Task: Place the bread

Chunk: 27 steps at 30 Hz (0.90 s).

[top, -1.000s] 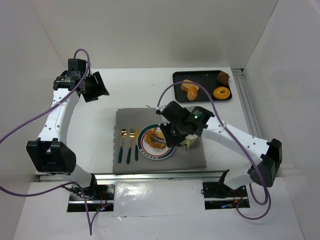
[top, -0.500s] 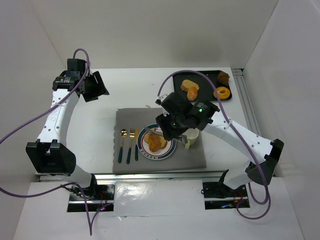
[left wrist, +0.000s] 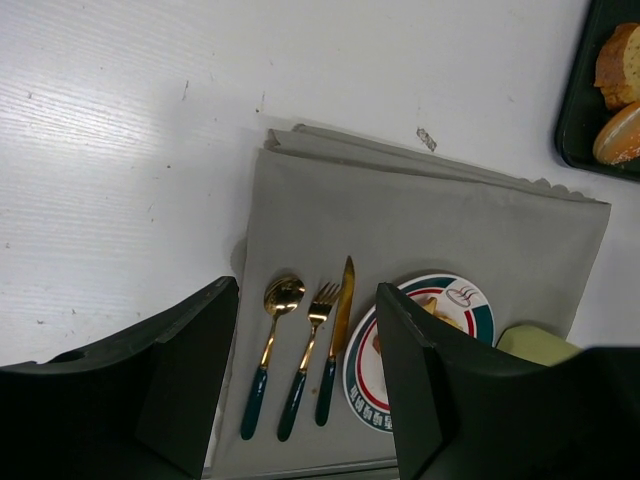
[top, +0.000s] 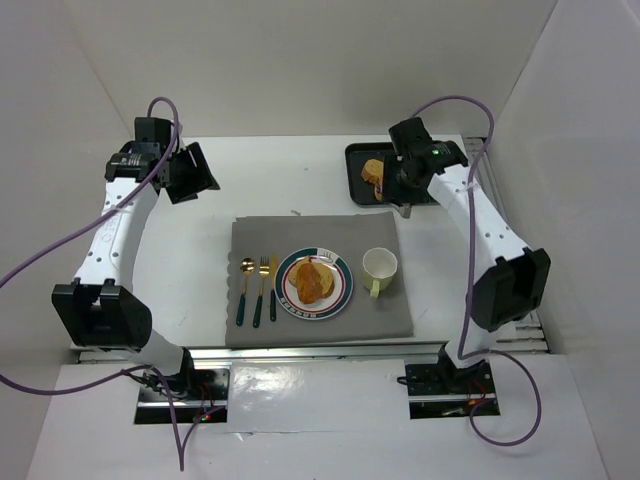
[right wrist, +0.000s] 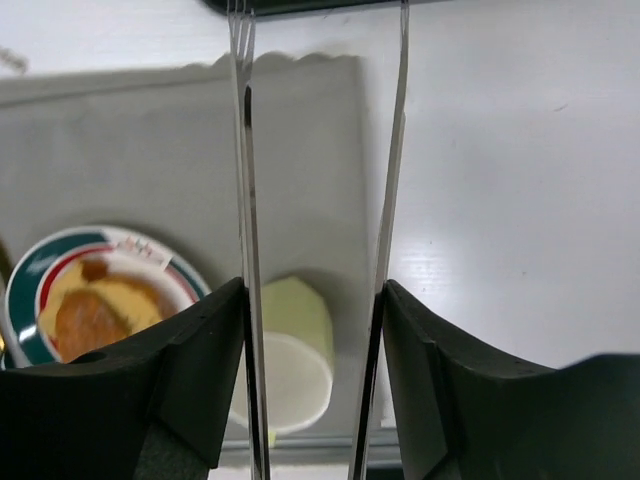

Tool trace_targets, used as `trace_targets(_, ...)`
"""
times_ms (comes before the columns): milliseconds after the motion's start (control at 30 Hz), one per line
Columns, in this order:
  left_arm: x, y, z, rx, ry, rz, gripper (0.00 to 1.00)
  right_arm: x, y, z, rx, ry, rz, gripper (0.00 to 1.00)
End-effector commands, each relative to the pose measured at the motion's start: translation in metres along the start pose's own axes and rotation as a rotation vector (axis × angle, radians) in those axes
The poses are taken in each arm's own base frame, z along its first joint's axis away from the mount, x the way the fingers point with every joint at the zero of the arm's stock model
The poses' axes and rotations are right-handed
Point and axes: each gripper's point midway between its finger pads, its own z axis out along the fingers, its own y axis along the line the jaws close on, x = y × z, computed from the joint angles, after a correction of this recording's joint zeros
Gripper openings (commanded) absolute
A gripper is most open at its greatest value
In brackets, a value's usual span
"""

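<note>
Right gripper [top: 404,200] hangs at the near edge of the black tray [top: 354,175], far right on the counter [top: 270,170], jaws part open with metal tongs between them. Left gripper [left wrist: 305,340] is spread and empty. Bread [top: 312,281] lies on the plate [top: 341,299] on the grey mat [top: 260,235], between cutlery [top: 258,290] and a pale cup [top: 380,265]
</note>
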Motion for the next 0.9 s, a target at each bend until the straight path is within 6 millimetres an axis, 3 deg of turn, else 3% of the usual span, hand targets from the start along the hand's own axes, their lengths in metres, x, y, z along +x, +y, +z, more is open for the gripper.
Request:
trace_targets(0,-0.009,-0.005,-0.001,0.028,-0.027,0.031,0.70,-0.039,0.001,0.014,-0.035,-0.097,0.065,0.62)
trace_targets(333,-0.008,-0.003,0.011,0.015,0.004,0.026,0.70,-0.066,-0.006,0.077,-0.071,-0.077,0.075,0.65)
trace_targets(567,-0.008,-0.003,0.016,0.011,0.012,0.025,0.70,-0.067,-0.006,0.106,-0.057,-0.043,0.079,0.57)
trace_targets(733,-0.008,-0.003,0.016,0.011,0.012,0.025,0.70,-0.062,-0.010,0.111,-0.031,-0.026,0.076,0.49)
trace_targets(867,-0.007,-0.002,0.019,0.008,0.020,0.023,0.70,-0.073,-0.014,0.087,-0.028,-0.082,0.084,0.35)
